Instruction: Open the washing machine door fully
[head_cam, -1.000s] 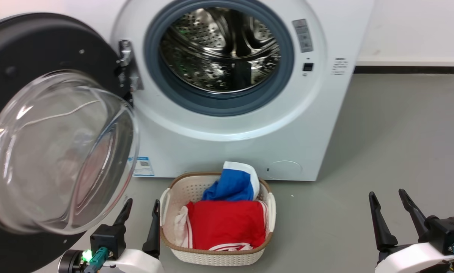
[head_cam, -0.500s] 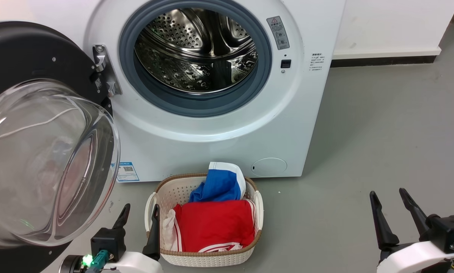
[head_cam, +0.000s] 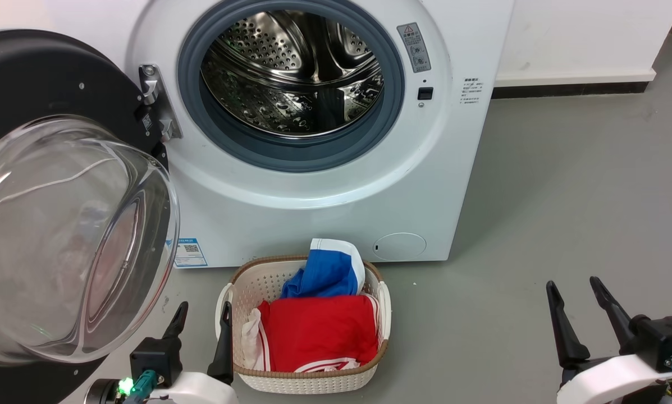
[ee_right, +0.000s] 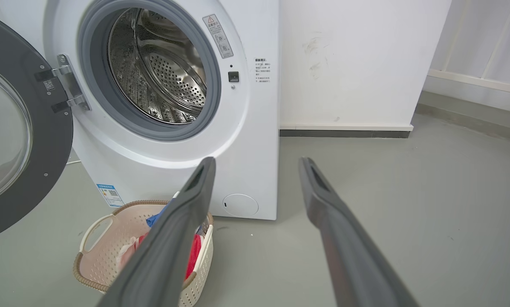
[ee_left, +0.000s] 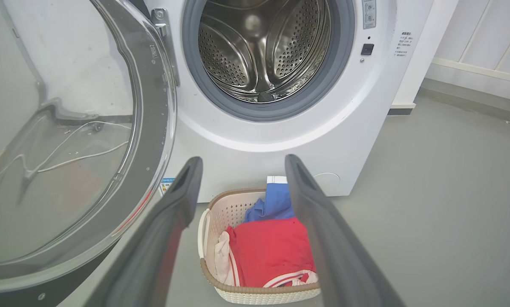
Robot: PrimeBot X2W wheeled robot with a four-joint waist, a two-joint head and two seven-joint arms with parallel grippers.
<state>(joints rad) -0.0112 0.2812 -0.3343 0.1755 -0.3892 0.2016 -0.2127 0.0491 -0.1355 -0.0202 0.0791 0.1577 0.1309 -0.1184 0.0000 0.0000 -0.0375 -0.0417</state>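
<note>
The washing machine door [head_cam: 72, 235] stands swung out just ahead and left of the released, empty left gripper [head_cam: 205, 307], with the equally released right gripper [head_cam: 572, 283] well apart.

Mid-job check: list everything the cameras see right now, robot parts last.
washing machine: one, white, centre.
door: one, black with clear glass bowl, swung open at left.
hinge: one, silver, between door and gasket.
gasket: one, grey, ringing the drum mouth.
drum: one, steel, inside the machine.
sticker: one, blue-white, machine's lower left.
filter cover: one, white, machine's lower right.
basket: one, white with brown rim, floor before the machine.
red cloth: one, red, in basket, front.
blue cloth: one, blue, in basket, rear.
floor: one, grey, all around.
left gripper: one, dark, open, lower left by basket.
right gripper: one, dark, open, lower right.
</note>
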